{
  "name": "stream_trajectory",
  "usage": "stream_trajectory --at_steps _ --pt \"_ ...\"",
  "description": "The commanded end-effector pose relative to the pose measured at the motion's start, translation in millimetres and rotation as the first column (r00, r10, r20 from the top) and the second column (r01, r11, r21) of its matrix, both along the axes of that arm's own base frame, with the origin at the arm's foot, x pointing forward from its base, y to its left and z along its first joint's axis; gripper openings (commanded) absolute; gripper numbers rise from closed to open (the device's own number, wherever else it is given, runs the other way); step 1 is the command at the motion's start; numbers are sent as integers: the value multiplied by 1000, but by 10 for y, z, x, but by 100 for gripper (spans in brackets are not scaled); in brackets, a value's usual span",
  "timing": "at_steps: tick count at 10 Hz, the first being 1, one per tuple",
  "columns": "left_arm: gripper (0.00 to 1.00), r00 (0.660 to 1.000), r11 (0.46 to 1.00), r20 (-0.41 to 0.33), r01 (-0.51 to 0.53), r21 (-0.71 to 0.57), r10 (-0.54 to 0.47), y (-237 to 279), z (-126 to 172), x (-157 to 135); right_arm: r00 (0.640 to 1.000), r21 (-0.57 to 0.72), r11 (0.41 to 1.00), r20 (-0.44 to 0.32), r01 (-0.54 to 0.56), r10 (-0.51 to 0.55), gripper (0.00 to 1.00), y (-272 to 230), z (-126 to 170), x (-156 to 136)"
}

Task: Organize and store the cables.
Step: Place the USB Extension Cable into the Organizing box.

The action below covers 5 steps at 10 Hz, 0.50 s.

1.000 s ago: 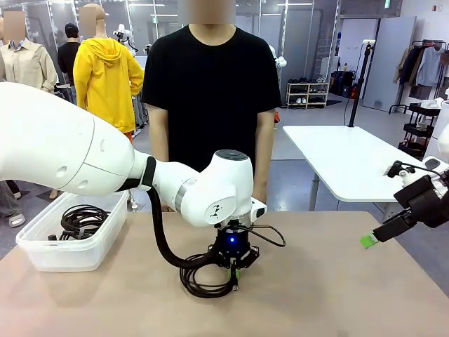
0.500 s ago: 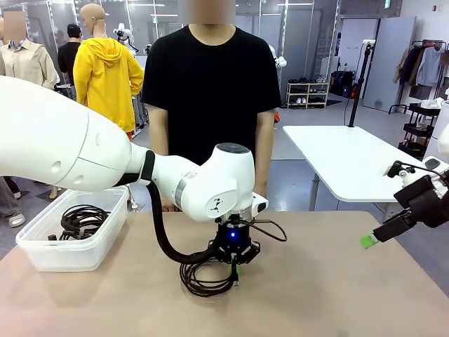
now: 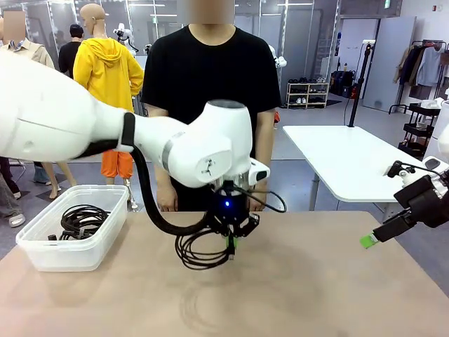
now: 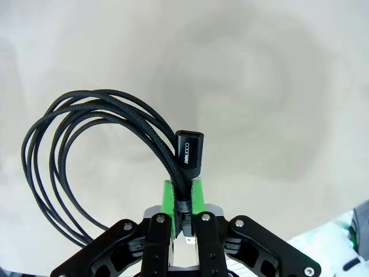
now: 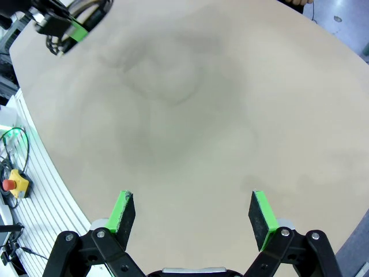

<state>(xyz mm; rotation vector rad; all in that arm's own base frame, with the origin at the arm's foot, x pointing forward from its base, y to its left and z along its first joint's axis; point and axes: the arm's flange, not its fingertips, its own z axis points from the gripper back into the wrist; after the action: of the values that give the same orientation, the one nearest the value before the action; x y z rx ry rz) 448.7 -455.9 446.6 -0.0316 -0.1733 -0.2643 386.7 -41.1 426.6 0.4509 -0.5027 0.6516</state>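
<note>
One coiled cable (image 4: 86, 150) hangs from left claw (image 4: 183, 199); plug (image 4: 189, 153) downward.

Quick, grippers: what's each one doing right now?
Left gripper: shut on the coiled cable, lifted off the table.
Right gripper: open, empty.
</note>
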Motion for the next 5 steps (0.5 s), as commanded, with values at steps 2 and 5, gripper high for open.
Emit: stream_trajectory --at_steps 2,5 --pt "2 997 998 57 55 -10 -54 273 51 -168 1000 3 1000 -12 13 -13 100 15 13 3" --pt "2 1000 1000 17 18 -2 -18 81 141 -52 1000 3 1000 -12 13 -13 100 15 13 3"
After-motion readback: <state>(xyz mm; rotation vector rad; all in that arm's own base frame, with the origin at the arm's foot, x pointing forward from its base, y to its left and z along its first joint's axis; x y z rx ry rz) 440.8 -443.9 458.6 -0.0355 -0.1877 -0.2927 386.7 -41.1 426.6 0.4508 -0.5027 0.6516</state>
